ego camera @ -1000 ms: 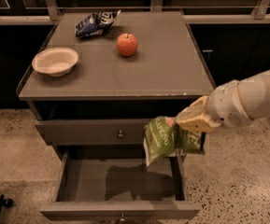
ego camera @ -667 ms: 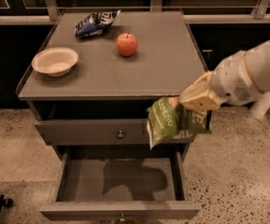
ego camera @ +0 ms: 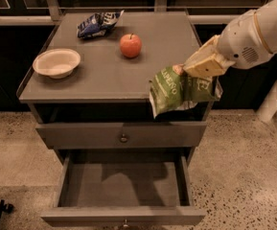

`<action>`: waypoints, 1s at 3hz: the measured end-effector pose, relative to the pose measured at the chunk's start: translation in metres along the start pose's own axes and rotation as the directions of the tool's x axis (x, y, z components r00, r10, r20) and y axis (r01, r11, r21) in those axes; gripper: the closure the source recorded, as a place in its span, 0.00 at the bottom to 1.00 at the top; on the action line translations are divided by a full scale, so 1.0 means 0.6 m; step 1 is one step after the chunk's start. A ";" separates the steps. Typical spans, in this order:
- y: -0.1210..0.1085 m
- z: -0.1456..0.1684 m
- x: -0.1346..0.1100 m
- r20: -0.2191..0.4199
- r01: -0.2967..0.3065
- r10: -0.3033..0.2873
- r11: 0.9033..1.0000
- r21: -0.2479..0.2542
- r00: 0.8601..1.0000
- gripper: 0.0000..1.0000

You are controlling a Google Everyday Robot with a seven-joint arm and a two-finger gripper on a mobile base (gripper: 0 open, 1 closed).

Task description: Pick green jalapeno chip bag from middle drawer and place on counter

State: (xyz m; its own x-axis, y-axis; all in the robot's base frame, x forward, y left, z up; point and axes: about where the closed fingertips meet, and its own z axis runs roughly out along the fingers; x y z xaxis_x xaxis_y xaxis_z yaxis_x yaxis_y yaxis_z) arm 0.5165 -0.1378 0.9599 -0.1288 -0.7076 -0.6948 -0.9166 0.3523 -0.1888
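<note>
The green jalapeno chip bag (ego camera: 178, 90) hangs from my gripper (ego camera: 195, 70), which is shut on its top edge. Bag and gripper are in the air over the front right corner of the counter (ego camera: 104, 75), the bag's lower part hanging in front of the counter's front edge. My white arm reaches in from the upper right. The middle drawer (ego camera: 123, 186) stands pulled open below, and its inside holds nothing. Its knob shows at the bottom edge of the view.
On the counter lie a blue-and-white chip bag (ego camera: 97, 23) at the back, a red apple (ego camera: 130, 45) in the middle and a pale bowl (ego camera: 56, 62) at the left. The upper drawer front (ego camera: 123, 135) is shut. Speckled floor surrounds the cabinet.
My gripper has risen with the green bag from in front of the upper drawer to the height of the counter's front right corner.
</note>
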 end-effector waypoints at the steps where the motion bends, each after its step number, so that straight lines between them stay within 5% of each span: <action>1: -0.053 0.010 -0.019 0.027 -0.009 0.009 1.000 0.012 1.000 1.00; 3: -0.143 0.054 -0.022 0.042 -0.054 0.053 0.998 0.017 0.998 1.00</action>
State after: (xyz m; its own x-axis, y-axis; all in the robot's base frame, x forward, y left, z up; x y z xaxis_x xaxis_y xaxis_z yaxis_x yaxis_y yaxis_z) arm 0.6090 -0.1386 0.9627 -0.1614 -0.6613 -0.7326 -0.9016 0.4006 -0.1629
